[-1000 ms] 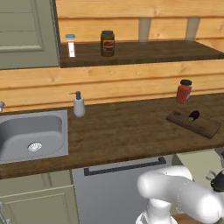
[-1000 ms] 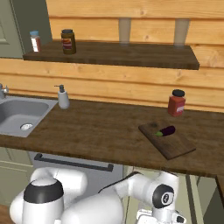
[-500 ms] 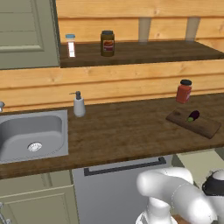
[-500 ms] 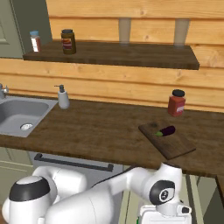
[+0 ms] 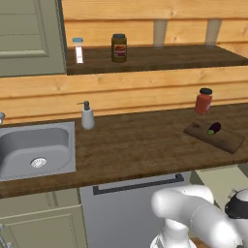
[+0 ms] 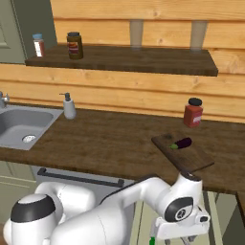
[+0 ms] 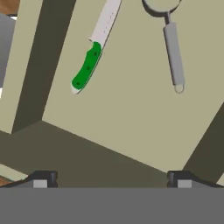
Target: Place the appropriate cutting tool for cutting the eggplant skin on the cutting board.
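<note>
The eggplant (image 5: 213,128) (image 6: 182,142), dark purple with a green stem, lies on the dark wooden cutting board (image 5: 225,140) (image 6: 194,162) at the right of the counter. Below the counter edge, my gripper (image 7: 111,180) hangs open over an open beige drawer (image 7: 131,113), nothing between its fingertips (image 7: 43,179). In the hand view the cutting tool (image 7: 173,52), a slender grey utensil with a ring-shaped head, lies at the drawer's far right, well ahead of the gripper. From the right base view, the hand (image 6: 181,228) sits low, under the board.
A knife with a green handle (image 7: 89,61) lies in the drawer left of the grey tool. On the counter stand a red jar (image 5: 204,100) behind the board and a soap dispenser (image 5: 87,116) beside the sink (image 5: 34,150). A dark jar (image 5: 118,47) stands on the shelf.
The arm has turned and the hand has come slightly up in the right base view, over the open drawer. Eggplant, board and jars have stayed put.
</note>
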